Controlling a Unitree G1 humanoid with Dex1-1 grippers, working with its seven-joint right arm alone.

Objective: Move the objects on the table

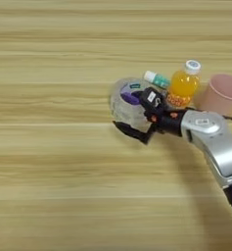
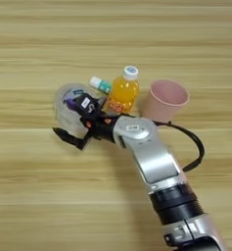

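The clear tape roll (image 1: pixel 123 104) lies flat in the middle of the table (image 1: pixel 54 162), its purple-white label facing up. Just right of it lies the small white-and-teal tube (image 1: pixel 156 78), and beside that the orange-juice bottle (image 1: pixel 183 86) stands upright with its white cap on. Furthest right stands the pink cup (image 2: pixel 164 100), mouth up. My right gripper (image 2: pixel 66 116) is open at the tape roll. One black finger reaches over the roll's centre. The other hangs over the wood at the roll's near edge, so the near rim sits below them.
The silver forearm (image 2: pixel 147 152) runs from the bottom right up to the roll, passing just in front of the bottle and cup. A black cable (image 2: pixel 198 147) loops off the arm on the right. Bare wood stretches to the left, far and near sides.
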